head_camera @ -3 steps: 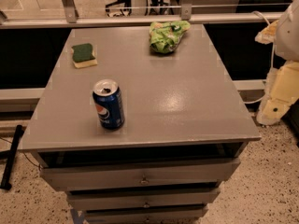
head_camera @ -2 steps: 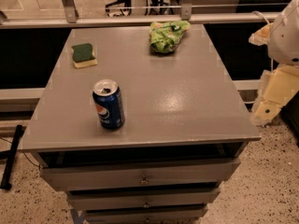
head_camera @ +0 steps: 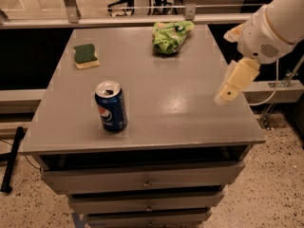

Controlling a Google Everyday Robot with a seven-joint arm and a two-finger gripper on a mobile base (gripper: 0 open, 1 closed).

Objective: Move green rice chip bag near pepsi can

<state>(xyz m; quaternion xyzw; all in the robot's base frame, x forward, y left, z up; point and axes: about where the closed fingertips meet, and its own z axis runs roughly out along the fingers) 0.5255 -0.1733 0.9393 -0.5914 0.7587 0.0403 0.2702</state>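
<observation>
The green rice chip bag (head_camera: 171, 36) lies crumpled at the far edge of the grey table top (head_camera: 166, 94), right of centre. The blue pepsi can (head_camera: 110, 106) stands upright near the front left, its top opened. My gripper (head_camera: 233, 82) hangs from the white arm (head_camera: 270, 30) over the table's right edge. It is well to the right of and nearer than the bag, far from the can, and holds nothing that I can see.
A green-and-yellow sponge (head_camera: 85, 56) lies at the back left of the table. Drawers (head_camera: 145, 180) sit under the table top. A metal rail (head_camera: 142, 19) runs behind the table. A cable (head_camera: 273, 91) hangs at the right, and a black bar (head_camera: 13, 158) lies on the floor at the left.
The arm and gripper have moved left, from beside the table's right side to above its right edge. The bag, can and sponge have not moved.
</observation>
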